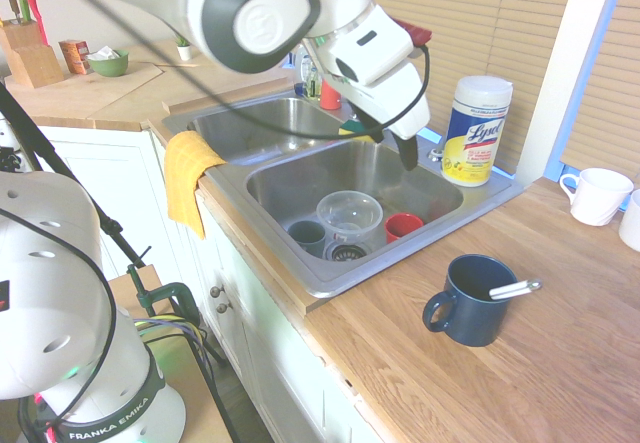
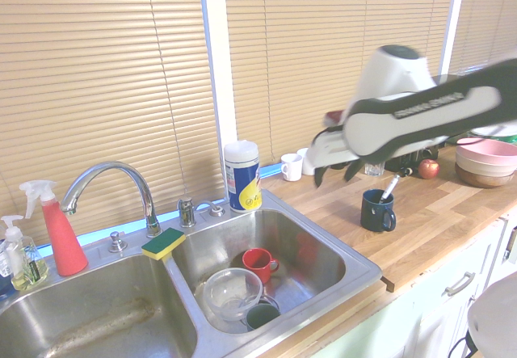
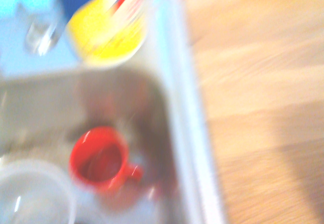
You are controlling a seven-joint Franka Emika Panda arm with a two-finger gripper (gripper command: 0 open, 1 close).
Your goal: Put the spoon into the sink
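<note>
Pincer (image 1: pixel 392 143) hangs in the air above the sink's (image 1: pixel 300 263) right basin, near the back rim, fingers spread w/ nothing between them. Spoon (image 1: pixel 516 289) stands in the navy mug (image 1: pixel 470 300) on the wooden worktop (image 1: pixel 560 363), handle leaning over the rim, well apart from the pincer. In the right basin: red cup (image 1: pixel 403 226), clear bowl (image 1: pixel 350 213), dark cup (image 1: pixel 307 235). Wipes tub (image 1: pixel 476 129) at the sink's back corner; yellow cloth (image 1: pixel 187 178) over the front edge. Wrist view blurred: red cup (image 3: pixel 99 159), tub (image 3: pixel 111 24).
</note>
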